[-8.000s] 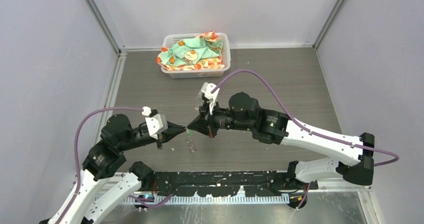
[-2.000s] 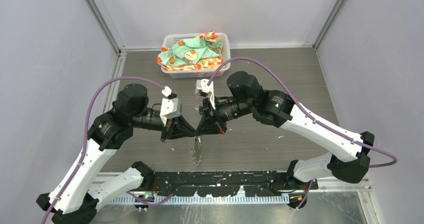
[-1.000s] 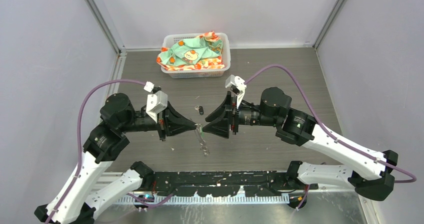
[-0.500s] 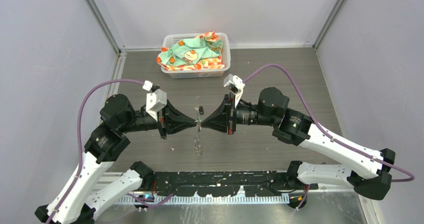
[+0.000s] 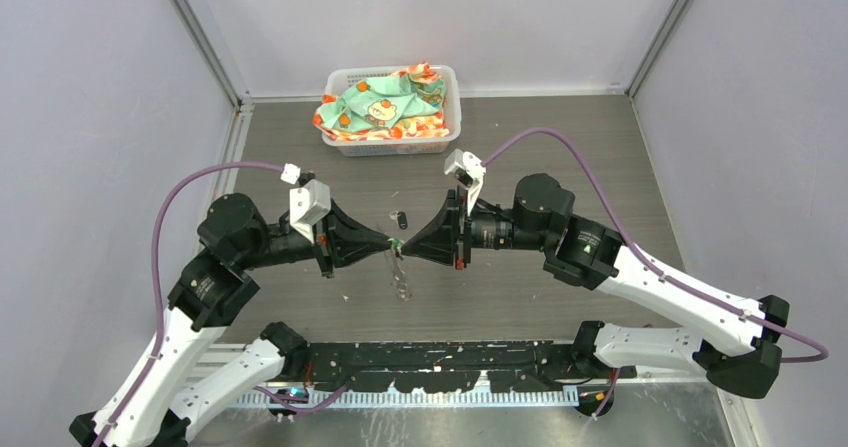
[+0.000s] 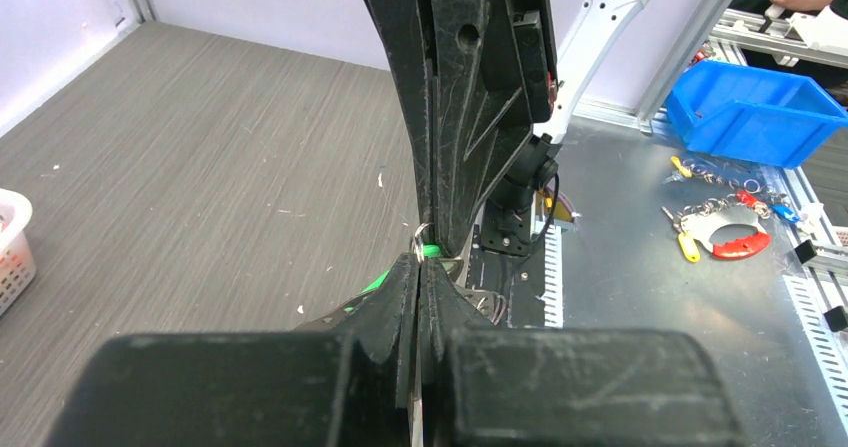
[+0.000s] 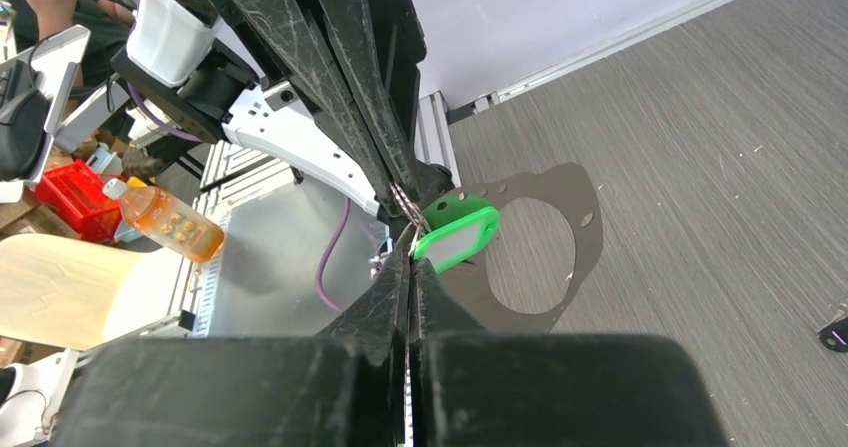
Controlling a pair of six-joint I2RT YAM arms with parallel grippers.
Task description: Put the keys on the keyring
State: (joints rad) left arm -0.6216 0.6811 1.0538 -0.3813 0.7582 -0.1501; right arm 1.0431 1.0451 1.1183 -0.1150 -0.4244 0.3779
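Left end effector [image 5: 388,248] is pinched shut on the keyring [image 5: 403,285], which dangles over the desk [image 5: 560,157]. Right end effector [image 5: 406,247], also closed, meets it at the green key [image 7: 455,235] (its hold unclear). I judge threading underway; the black key [image 5: 401,218] needs fetching next.

you've got a white slatted plastic basket [image 5: 390,147] at the far edge of the grey wood-grain table [image 5: 560,147], stuffed with a crumpled green-and-orange printed cloth [image 5: 385,102]. left wrist view: blue plastic bin [image 6: 755,115] on the silver metal bench [image 6: 640,287]. right wrist view: clear bottle of orange liquid [image 7: 160,217], red plastic crate [image 7: 75,192] just beside it.
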